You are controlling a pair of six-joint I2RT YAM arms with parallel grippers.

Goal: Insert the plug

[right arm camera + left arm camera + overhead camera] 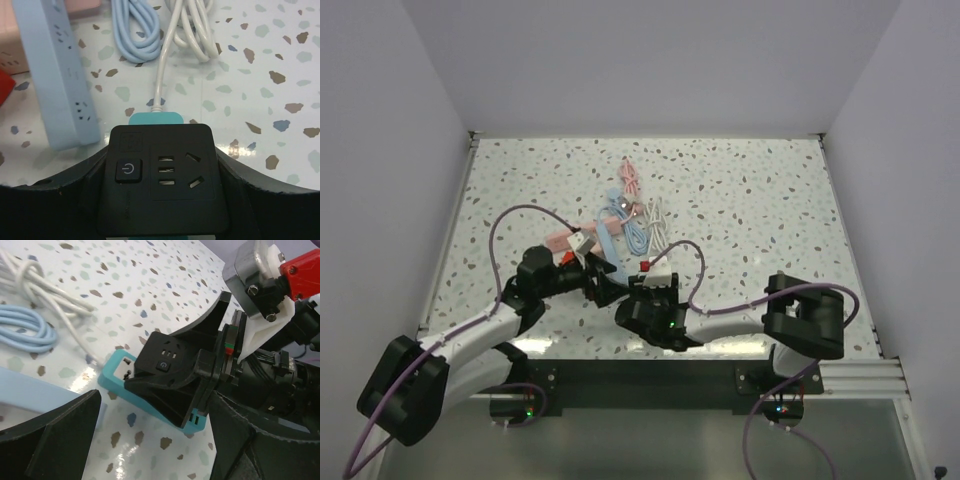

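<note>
A black socket block (162,180) with a power button, three slots and angled socket holes sits on a teal base (156,119), which has a white lead. My right gripper (162,200) is shut on the block's sides and holds it low over the table. In the left wrist view the block (170,375) and its teal base (112,375) lie just ahead of my left gripper (155,440), which is open and empty, its fingers either side of bare table. In the top view both grippers meet near the front middle, left (595,280) and right (650,292). I cannot make out a loose plug.
A light blue power strip (55,75) lies left of the block. A blue cable coil (135,30) and a white cable coil (192,30) lie beyond it. Pink strips (560,240) and more cables (638,215) are piled mid-table. The right wrist's red part (300,272) is close.
</note>
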